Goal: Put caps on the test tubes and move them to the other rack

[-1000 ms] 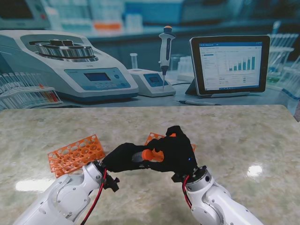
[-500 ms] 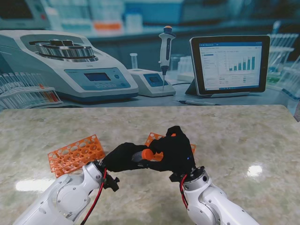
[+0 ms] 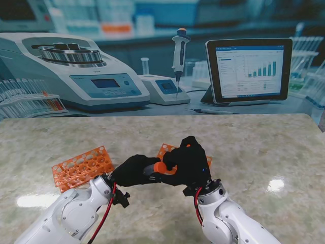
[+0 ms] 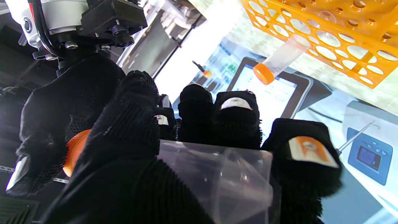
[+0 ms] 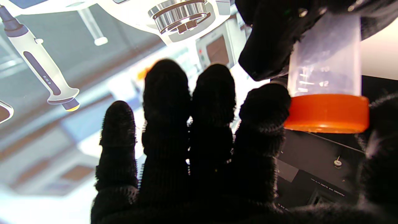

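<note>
Both black-gloved hands meet over the table near me. My left hand point(image 3: 131, 171) is shut on a clear test tube point(image 4: 217, 177), held sideways. An orange cap point(image 3: 161, 168) sits on the tube's mouth, and my right hand point(image 3: 192, 161) is shut on that cap. In the right wrist view the cap point(image 5: 326, 113) lies between my index finger and thumb, with the tube point(image 5: 325, 59) running into the left hand's fingers point(image 5: 267, 40). One orange rack point(image 3: 83, 166) lies to the left. A second rack point(image 3: 167, 149) is mostly hidden behind my right hand. A capped tube point(image 4: 279, 62) stands in a rack point(image 4: 342, 40).
Behind the table's far edge are a centrifuge point(image 3: 71, 68), a small white device point(image 3: 163, 89), a pipette point(image 3: 179, 56) and a tablet point(image 3: 249, 68). A pen point(image 3: 213, 111) lies by the tablet. Bare marble table top point(image 3: 264, 147) stretches to the right.
My right forearm and wrist have barely moved. Both hands stay joined at the cap and tube.
</note>
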